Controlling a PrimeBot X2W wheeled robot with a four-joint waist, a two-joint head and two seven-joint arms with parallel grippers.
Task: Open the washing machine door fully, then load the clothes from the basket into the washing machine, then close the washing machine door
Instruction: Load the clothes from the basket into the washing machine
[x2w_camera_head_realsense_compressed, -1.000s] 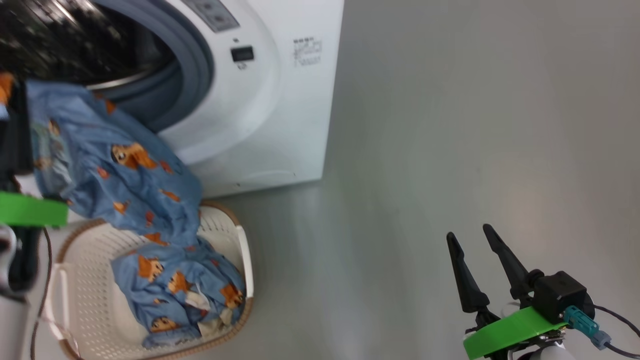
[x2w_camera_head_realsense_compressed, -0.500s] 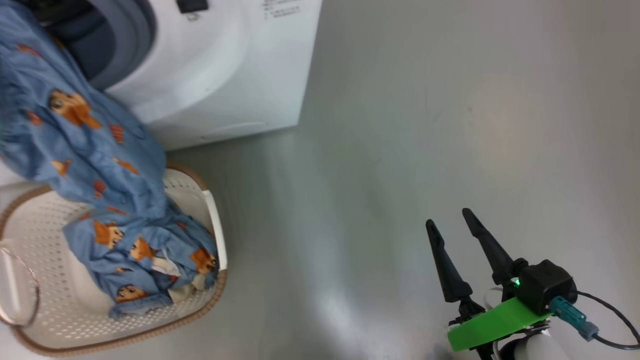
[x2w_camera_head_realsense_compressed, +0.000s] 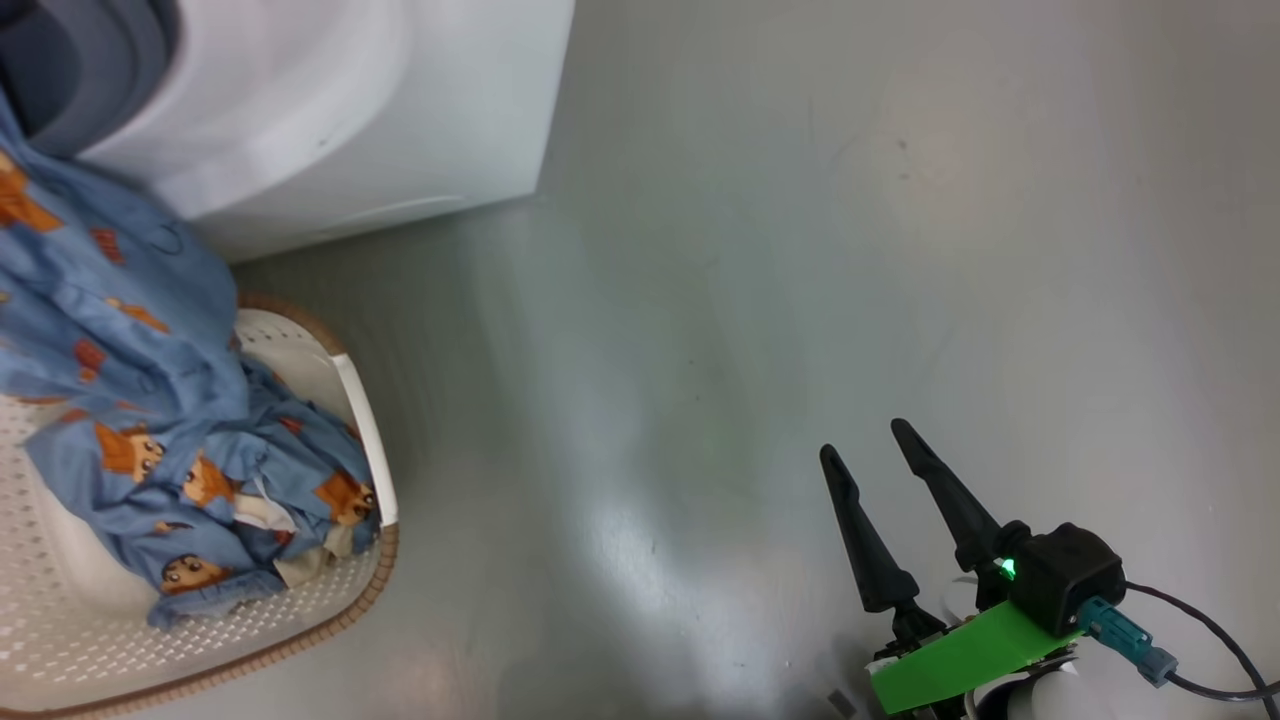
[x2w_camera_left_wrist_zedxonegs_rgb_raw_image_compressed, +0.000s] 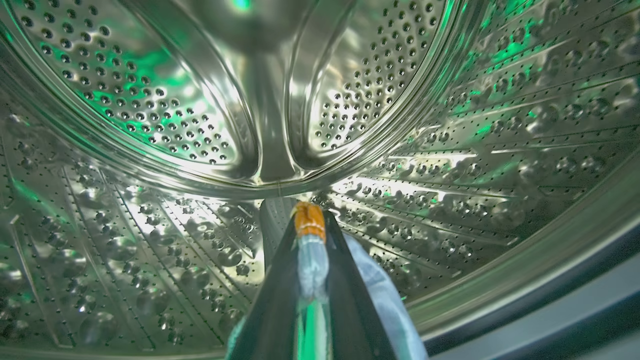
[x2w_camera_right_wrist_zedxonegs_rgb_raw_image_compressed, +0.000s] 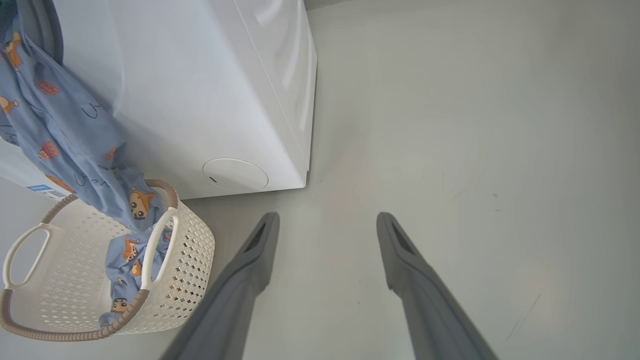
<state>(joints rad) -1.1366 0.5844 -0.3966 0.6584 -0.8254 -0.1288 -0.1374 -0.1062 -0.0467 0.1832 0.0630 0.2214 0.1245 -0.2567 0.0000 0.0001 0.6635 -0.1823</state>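
Pinching a fold of the clothes (x2w_camera_left_wrist_zedxonegs_rgb_raw_image_compressed: 311, 260) between the closed jaws of the left gripper (x2w_camera_left_wrist_zedxonegs_rgb_raw_image_compressed: 310, 225), inside the drum (x2w_camera_left_wrist_zedxonegs_rgb_raw_image_compressed: 150, 100) of the washing machine (x2w_camera_head_realsense_compressed: 330, 100); trailing the rest (blue, cartoon-printed) down into the basket (x2w_camera_head_realsense_compressed: 362, 430) beside it; holding the right gripper (x2w_camera_head_realsense_compressed: 858, 440) over the floor (x2w_camera_head_realsense_compressed: 750, 250), jaws open.

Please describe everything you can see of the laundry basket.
The basket is cream-white perforated plastic, a rounded rectangle with a brown woven-look rim and two loop handles. It stands upright on the grey floor, close before the white washing machine. Blue printed clothes lie inside, part stretching up out of it.
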